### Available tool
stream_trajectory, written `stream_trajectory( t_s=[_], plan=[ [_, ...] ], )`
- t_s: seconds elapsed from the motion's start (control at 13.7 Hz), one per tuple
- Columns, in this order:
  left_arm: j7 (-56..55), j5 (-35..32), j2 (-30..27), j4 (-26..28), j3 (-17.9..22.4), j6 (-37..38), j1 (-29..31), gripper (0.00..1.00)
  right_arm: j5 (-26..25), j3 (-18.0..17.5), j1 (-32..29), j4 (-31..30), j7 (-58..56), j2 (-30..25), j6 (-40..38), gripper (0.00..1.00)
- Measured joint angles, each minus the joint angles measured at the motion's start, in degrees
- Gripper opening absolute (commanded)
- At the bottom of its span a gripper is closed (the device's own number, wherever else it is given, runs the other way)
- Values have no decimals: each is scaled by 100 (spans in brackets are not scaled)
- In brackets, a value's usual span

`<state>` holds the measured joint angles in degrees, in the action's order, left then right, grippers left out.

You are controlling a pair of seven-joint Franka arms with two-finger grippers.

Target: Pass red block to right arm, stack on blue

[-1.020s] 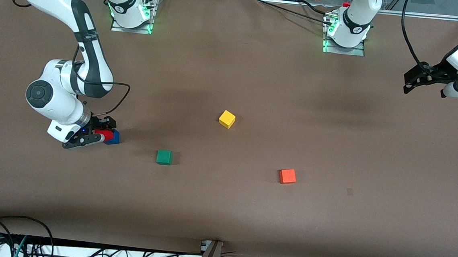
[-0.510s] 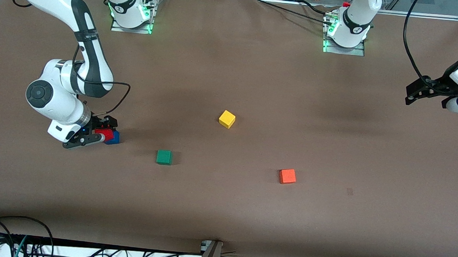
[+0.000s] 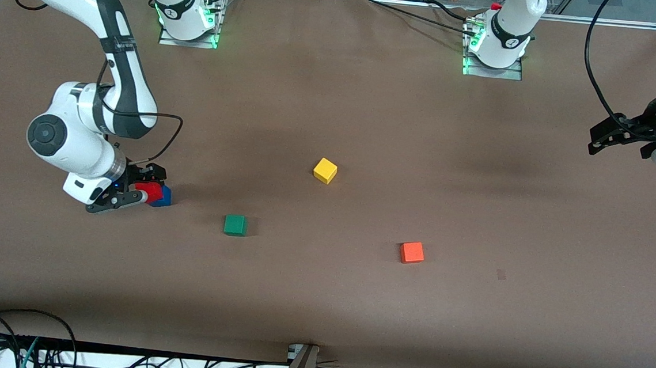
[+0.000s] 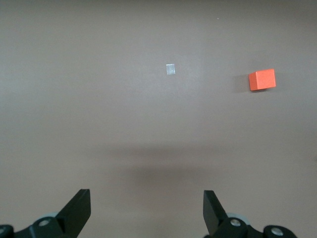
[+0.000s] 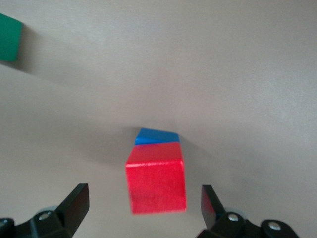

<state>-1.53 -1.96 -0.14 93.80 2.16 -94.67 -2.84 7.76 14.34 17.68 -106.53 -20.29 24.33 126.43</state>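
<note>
Red block (image 5: 156,177) apparently atop blue (image 5: 157,136), fingers apart.

Even overhead light — soft shadows, right wrist view slightly blurred.

The front view looks down from high across the table (image 3: 320,299) toward both robot bases, taking in the whole surface. The left wrist view looks down from well up, sharing the orange cube (image 4: 261,79) (image 3: 412,252). The right wrist view sits close above the red block (image 5: 156,178) (image 3: 150,191).
</note>
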Motion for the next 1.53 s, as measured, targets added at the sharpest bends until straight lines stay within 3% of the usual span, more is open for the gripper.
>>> stream_trajectory(
  t_s=[0.44,1.24,1.53],
  plan=[
    [0,0,0,-7,-24,26,-15,100,-3,209,-19,863,0,-167,-1298,100],
    [0,-2,4,-56,-78,88,-67,100,-5,769,-42,3064,-9,-287,-4283,100],
    [2,-2,4,-79,-143,88,-75,100,-4,831,-44,3613,-9,-301,-4692,100]
  ],
)
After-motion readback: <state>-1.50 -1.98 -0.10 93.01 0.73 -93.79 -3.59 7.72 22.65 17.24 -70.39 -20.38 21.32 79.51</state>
